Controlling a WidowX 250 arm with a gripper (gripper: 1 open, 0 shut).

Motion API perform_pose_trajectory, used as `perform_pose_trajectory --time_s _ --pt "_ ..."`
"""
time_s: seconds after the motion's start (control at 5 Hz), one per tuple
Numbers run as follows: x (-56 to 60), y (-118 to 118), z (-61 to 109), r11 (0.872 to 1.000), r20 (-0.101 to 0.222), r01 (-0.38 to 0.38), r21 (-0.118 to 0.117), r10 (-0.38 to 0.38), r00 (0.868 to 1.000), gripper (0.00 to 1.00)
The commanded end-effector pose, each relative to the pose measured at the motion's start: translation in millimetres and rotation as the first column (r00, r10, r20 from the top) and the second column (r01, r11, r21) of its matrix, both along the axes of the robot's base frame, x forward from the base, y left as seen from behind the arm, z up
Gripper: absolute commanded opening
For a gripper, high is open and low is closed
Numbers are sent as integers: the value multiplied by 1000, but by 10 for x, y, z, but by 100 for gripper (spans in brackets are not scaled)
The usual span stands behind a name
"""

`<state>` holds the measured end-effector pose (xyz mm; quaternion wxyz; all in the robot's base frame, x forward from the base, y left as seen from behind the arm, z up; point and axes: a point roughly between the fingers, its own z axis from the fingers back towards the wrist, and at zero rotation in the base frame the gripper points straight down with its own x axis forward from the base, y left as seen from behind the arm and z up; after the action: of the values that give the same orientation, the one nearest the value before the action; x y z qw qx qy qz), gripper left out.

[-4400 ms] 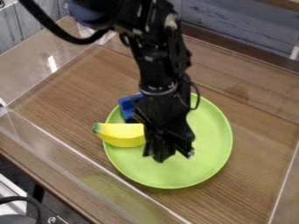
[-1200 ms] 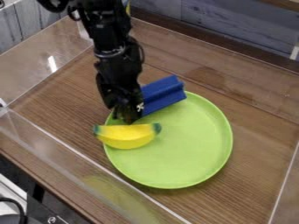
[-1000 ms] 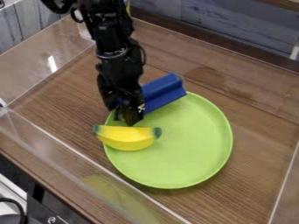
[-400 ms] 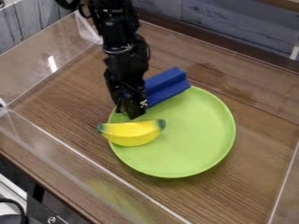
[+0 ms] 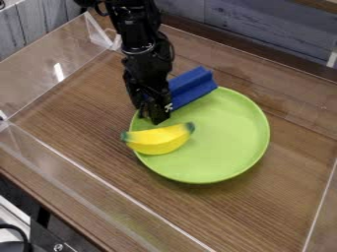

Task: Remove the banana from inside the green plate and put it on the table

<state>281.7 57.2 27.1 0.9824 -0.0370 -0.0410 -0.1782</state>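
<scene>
The yellow banana (image 5: 161, 141) lies across the left rim of the green plate (image 5: 224, 148), its green stem tip pointing right. My gripper (image 5: 156, 120) comes straight down from above and its dark fingers are at the plate's far-left rim, just behind the banana. The fingertips are just short of the banana. The wood-grain table (image 5: 79, 128) shows to the left of the plate.
A blue rectangular block (image 5: 192, 87) leans on the plate's far rim, just right of my arm. Clear acrylic walls (image 5: 53, 69) border the table on the left and front. Bare tabletop lies left of and behind the plate.
My gripper moved right and away from the camera. The banana went with it, and the plate and blue block also slid the same way.
</scene>
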Motion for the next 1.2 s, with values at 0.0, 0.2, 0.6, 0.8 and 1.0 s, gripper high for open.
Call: perform_pose_trajectory --time_s 0.0,0.2,0.6,0.8,1.0 --pt "-53 113 -95 998 -32 59 -3 -59 998 0" --pt "-65 225 -85 993 -35 117 -3 -117 992 0" --pt "28 75 -203 977 -38 215 -6 -215 976 0" --pt "-41 16 -243 983 -39 186 -9 -186 982 0" --pt "-114 -48 -264 988 -40 156 -12 -157 987 0"
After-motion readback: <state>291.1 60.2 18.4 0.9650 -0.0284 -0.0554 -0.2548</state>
